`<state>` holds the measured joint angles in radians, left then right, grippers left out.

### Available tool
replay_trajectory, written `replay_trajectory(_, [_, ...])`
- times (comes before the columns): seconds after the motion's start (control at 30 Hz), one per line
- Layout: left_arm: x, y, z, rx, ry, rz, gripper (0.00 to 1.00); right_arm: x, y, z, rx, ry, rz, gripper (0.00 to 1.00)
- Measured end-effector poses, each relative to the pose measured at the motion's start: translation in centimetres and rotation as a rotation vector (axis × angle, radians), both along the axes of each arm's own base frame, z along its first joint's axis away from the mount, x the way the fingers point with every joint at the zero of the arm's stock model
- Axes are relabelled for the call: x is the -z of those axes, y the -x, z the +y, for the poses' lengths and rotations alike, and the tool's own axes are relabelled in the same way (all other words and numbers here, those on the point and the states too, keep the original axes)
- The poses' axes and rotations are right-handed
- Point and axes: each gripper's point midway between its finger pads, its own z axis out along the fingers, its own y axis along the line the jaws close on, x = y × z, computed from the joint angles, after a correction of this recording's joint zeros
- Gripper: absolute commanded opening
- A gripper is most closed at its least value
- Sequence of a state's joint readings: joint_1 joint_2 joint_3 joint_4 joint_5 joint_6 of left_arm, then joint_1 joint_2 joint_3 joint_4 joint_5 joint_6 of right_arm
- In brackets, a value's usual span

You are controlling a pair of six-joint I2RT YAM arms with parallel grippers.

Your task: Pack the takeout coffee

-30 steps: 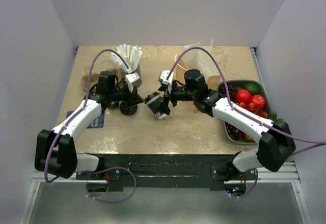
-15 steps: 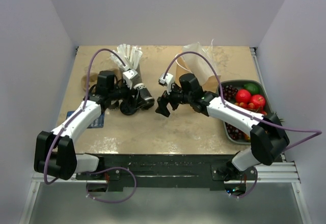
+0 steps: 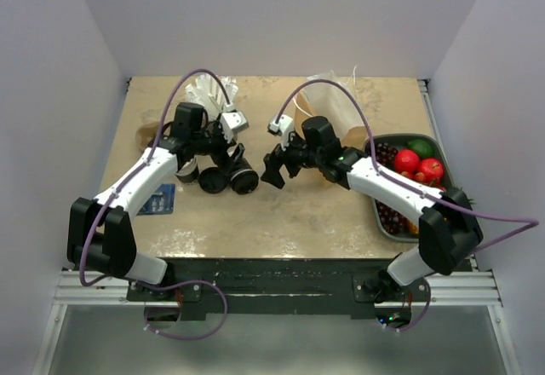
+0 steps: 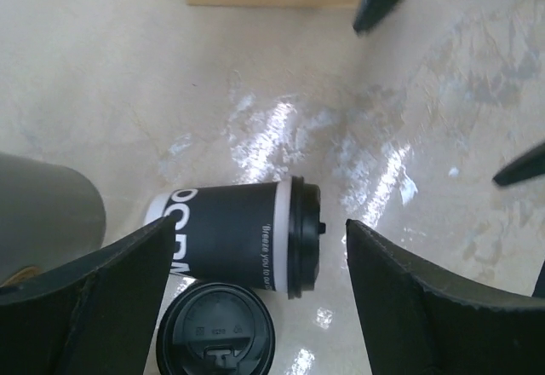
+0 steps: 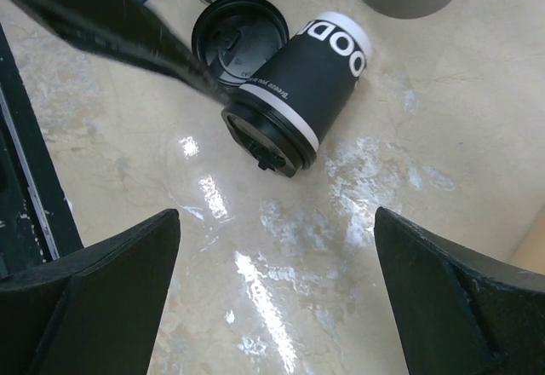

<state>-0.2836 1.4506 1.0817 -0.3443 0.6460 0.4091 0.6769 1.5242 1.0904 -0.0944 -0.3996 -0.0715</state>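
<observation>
The takeout coffee (image 3: 242,176) lies on its side on the table, black lid pointing to the front. My left gripper (image 3: 226,147) hangs open just above it, and in the left wrist view the cup rests free between its spread fingers (image 4: 261,226). My right gripper (image 3: 273,169) is open and well above bare table just right of the cup, with nothing between its fingers (image 5: 277,217).
A loose black lid (image 3: 213,181) (image 4: 217,341) lies against the cup. A grey holder with white sticks (image 3: 213,98) and another dark cup (image 3: 188,170) stand at the left. A brown paper bag (image 3: 330,112) stands behind the right arm. A fruit tray (image 3: 377,210) sits at the right.
My left gripper has opened over the cup and pulled back toward the holder. The cup now lies on the table. My right gripper drew back slightly and stayed open.
</observation>
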Motion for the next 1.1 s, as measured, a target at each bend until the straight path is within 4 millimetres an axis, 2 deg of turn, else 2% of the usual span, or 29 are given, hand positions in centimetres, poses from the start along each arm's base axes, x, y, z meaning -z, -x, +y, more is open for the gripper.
replay_trajectory(0.13, [1.5, 2.0, -1.0, 0.104, -0.080, -0.016, 0.74, -3.4, 0.0, -1.9, 0.018, -0.028, -0.048, 0.99])
replay_trajectory(0.27, [3.5, 4.0, -1.8, 0.165, -0.152, -0.027, 0.66, -8.9, 0.5, -2.9, 0.014, -0.072, -0.153, 0.99])
replay_trajectory(0.37, [4.5, 4.6, -2.0, 0.178, -0.195, -0.028, 0.61, -11.9, 1.0, -3.3, 0.011, -0.103, -0.213, 0.99])
replay_trajectory(0.4, [4.7, 4.4, -1.9, 0.173, -0.204, -0.029, 0.60, -12.3, 1.2, -3.5, 0.012, -0.108, -0.221, 0.99])
replay_trajectory(0.5, [5.4, 4.1, -1.6, 0.154, -0.234, -0.023, 0.59, -12.6, 1.7, -4.0, 0.015, -0.105, -0.219, 0.99])
replay_trajectory(0.73, [6.4, 3.7, -1.2, 0.128, -0.299, -0.035, 0.53, -11.3, 1.7, -4.9, 0.037, -0.078, -0.190, 0.99])
replay_trajectory(1.1, [7.0, 2.9, -1.0, 0.097, -0.334, -0.067, 0.31, -10.5, 1.6, -5.3, 0.047, -0.068, -0.178, 0.99])
